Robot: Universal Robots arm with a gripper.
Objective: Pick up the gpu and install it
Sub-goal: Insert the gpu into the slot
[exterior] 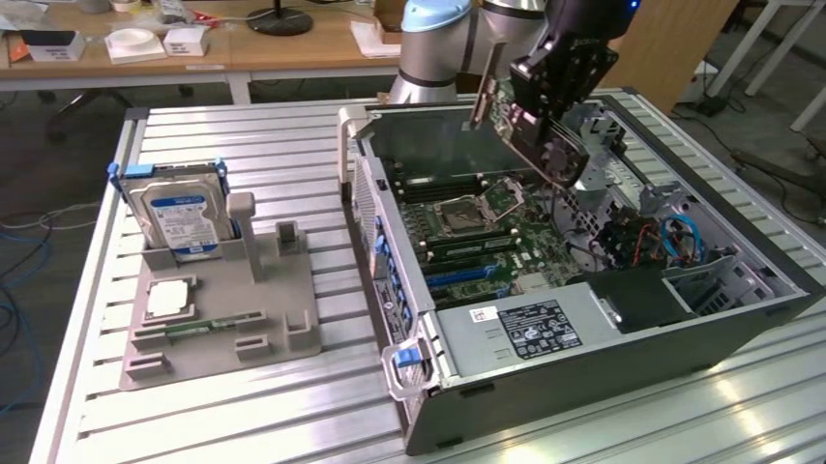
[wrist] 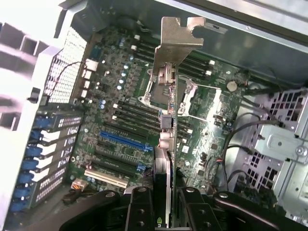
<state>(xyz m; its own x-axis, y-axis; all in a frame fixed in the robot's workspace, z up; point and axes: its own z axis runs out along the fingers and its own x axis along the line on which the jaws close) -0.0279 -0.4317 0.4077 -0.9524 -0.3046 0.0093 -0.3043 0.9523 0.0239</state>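
My gripper [exterior: 558, 72] is shut on the gpu [exterior: 540, 140] and holds it in the air above the open computer case [exterior: 387, 222]. The card hangs tilted over the far part of the motherboard [exterior: 497, 227], apart from it. Its silvery end bracket [exterior: 485, 82] points toward the exterior view's left. In the wrist view the gpu [wrist: 167, 159] runs edge-on away from my gripper [wrist: 166, 211], and its bracket [wrist: 174, 41] is at the far end. Dark fingers [wrist: 140, 207] clamp the card from both sides. Below it lie the CPU socket [wrist: 166, 94] and a blue slot [wrist: 122, 139].
A grey parts holder [exterior: 246, 319] on the slatted table at the exterior view's left carries an upright hard drive [exterior: 181, 213], a CPU [exterior: 168, 300] and a memory stick [exterior: 207, 327]. Drive cages and cables [exterior: 678, 237] fill the case's right side. A wooden desk stands behind.
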